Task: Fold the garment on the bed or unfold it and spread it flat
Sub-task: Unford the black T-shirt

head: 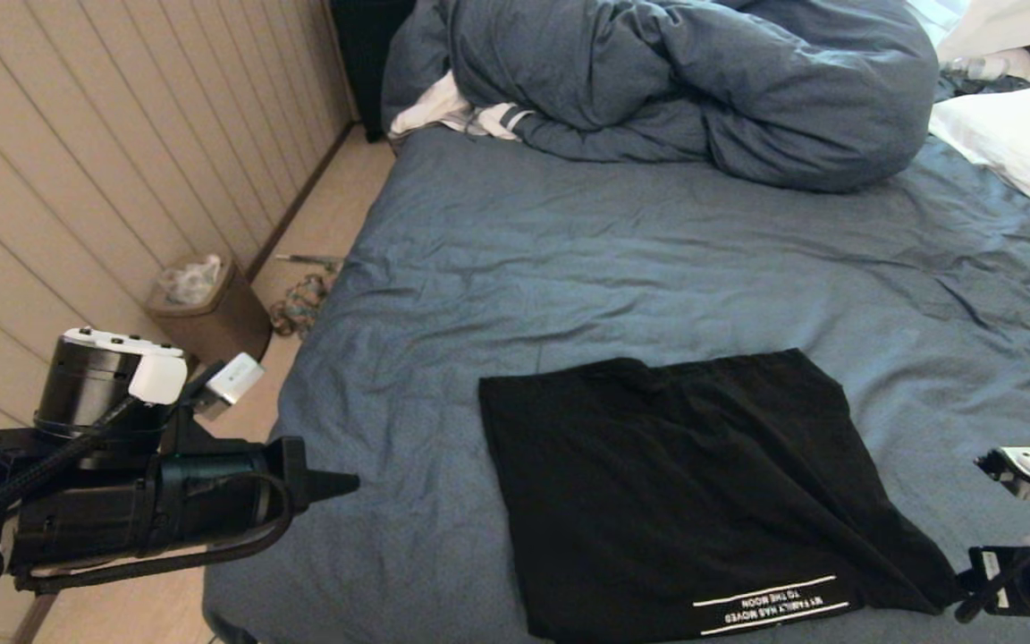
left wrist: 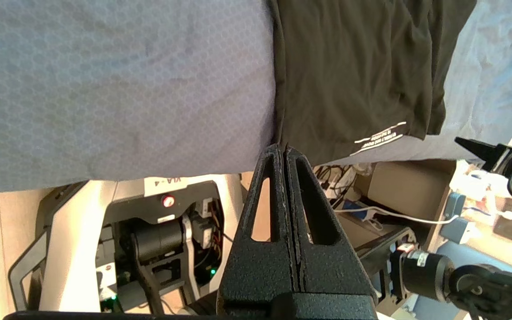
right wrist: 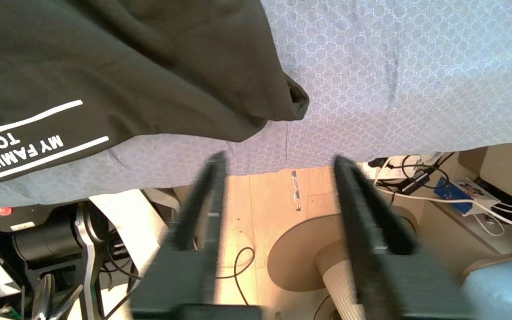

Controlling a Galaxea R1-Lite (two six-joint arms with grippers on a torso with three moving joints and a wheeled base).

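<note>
The garment [head: 694, 483], a black T-shirt, lies folded into a rough rectangle near the front edge of the bed [head: 613, 259]. Its white text between two lines [head: 770, 604] faces up at the near right corner. My left gripper [head: 345, 484] hovers at the bed's left front side, shut and empty, its tip pointing towards the shirt's left edge. In the left wrist view the gripper's tips [left wrist: 284, 149] sit just short of the garment [left wrist: 354, 66]. My right gripper [head: 971, 590] is beside the shirt's near right corner. It stands open [right wrist: 278, 162], holding nothing, just off the garment [right wrist: 118, 66].
A bunched blue-grey duvet [head: 703, 80] fills the far end of the bed, with a white-and-striped cloth [head: 452, 112] beside it and a white pillow [head: 1025, 143] at the far right. A brown waste bin [head: 206, 304] stands on the floor by the panelled wall.
</note>
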